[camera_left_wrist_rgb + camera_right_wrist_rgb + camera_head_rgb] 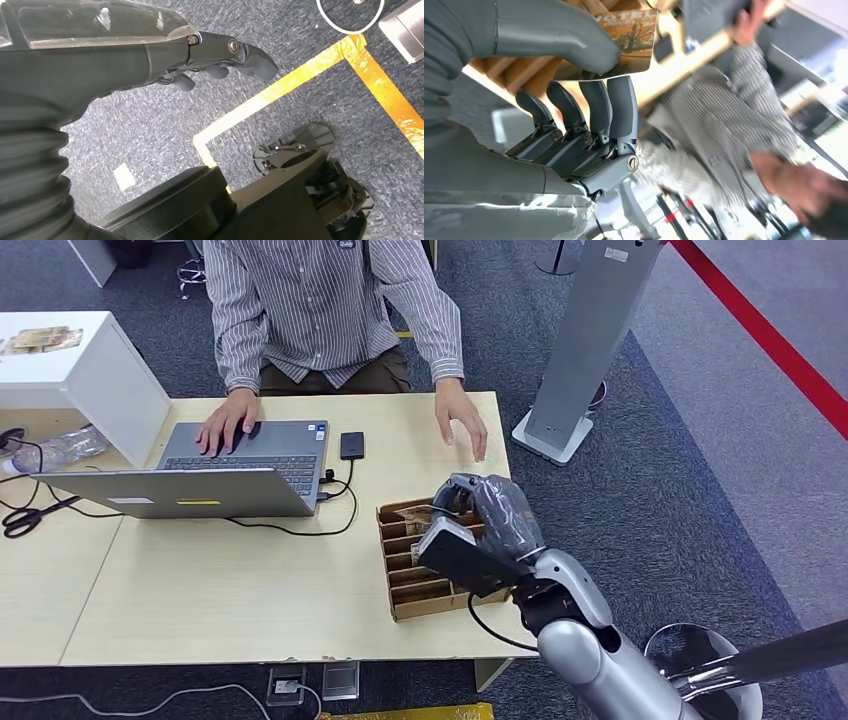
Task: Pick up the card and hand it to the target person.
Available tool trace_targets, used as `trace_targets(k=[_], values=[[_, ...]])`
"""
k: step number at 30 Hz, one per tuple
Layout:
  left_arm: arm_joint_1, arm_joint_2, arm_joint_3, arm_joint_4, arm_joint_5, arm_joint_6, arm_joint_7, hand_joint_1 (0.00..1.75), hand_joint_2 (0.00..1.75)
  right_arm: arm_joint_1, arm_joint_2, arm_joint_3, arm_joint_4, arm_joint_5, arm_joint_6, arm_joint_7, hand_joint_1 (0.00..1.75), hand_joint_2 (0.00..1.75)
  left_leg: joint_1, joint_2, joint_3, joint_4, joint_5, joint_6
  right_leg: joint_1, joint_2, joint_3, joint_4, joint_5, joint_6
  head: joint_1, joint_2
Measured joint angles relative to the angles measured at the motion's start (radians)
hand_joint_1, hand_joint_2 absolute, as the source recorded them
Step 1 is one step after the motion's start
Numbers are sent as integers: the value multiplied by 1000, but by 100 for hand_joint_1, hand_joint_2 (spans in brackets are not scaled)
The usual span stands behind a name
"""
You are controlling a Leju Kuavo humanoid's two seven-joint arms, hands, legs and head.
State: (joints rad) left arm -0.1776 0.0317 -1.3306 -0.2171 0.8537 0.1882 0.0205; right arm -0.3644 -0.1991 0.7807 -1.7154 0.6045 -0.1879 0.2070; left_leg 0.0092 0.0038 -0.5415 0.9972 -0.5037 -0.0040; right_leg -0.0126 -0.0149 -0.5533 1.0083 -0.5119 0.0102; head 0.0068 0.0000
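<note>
You will find the card point(631, 37) pinched in the right hand point(574, 110), between the thick grey thumb and the darker fingers point(622, 102); the right wrist view shows printed lettering and a tree picture on its face. In the head view the right hand point(480, 530) sits over the brown slotted card holder point(420, 570), which stands near the bench's front right corner. Whether the card is fully out of the holder's slots, you cannot tell from these views.

The bench point(220, 580) is pale wood. A person in a striped shirt point(320, 300) sits at its far edge. One of the person's hands point(228, 422) rests on the keyboard of the open laptop point(230, 465), which lies toward the far left of the bench. The person's other hand point(462, 418) is held over the bench near the far right corner, just beyond the holder and apart from the robot's hand. A small black device point(352, 445) lies beside the laptop, joined to it by a black cable point(300, 525).

The left hand point(220, 60) hangs over grey carpet point(150, 125) marked with yellow tape point(300, 75). Its fingers are curled loosely and hold nothing.

A white box point(90, 370) stands at the bench's far left corner, with scissors point(25, 518) at the left edge.
</note>
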Motion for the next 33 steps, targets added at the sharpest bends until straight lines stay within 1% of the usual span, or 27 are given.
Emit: trace_targets(k=[6,8,11,13,15,18,20,26,32,33], values=[[0,0,0,0,-1,0,-3,0,175,-55,-19,-11,-51,-21,-15,-5,154,175,0,0,0,0,0,0,0,0,0,0,0,0,0,0],[-1,0,0,0,-3,0,-3,0,175,-84,-19,-10,-49,37,-52,-10,154,175,0,0,0,0,0,0,0,0,0,0,0,0,0,0],[-4,0,0,0,-10,-2,-3,0,175,-127,-9,-6,-17,173,-153,-25,154,175,0,0,0,0,0,0,0,0,1,0,0,0,1,0],[-7,0,0,0,-15,-4,-1,0,175,-146,1,-3,17,215,-212,-46,154,175,0,0,-1,0,0,0,0,0,1,0,0,0,1,0],[-12,-1,-2,0,-19,-9,3,0,175,-173,17,3,79,209,-267,-87,154,175,0,0,-1,0,0,0,0,0,1,0,0,0,1,0],[-19,-2,-7,0,-22,-16,9,0,175,-217,44,9,191,138,-347,-184,154,175,0,-1,-1,0,0,0,0,-1,1,0,0,0,1,0],[-20,-3,-9,0,-22,-19,11,0,175,-232,64,13,256,106,-381,-229,154,175,0,-1,-1,0,1,0,0,-1,1,0,0,0,1,0],[-20,-3,-15,0,-21,-22,18,0,175,-254,112,25,404,95,-421,-268,154,175,0,-1,-1,0,1,0,0,-1,0,0,0,0,1,0],[-18,-3,-17,0,-18,-24,18,0,175,-262,143,40,489,89,-426,-279,154,175,0,-1,-1,0,1,0,0,-1,0,0,0,0,0,0],[-18,-3,-17,0,-18,-25,18,0,175,-262,146,42,499,89,-426,-279,115,175,0,-1,-1,0,1,0,0,-1,0,0,0,0,0,0]])
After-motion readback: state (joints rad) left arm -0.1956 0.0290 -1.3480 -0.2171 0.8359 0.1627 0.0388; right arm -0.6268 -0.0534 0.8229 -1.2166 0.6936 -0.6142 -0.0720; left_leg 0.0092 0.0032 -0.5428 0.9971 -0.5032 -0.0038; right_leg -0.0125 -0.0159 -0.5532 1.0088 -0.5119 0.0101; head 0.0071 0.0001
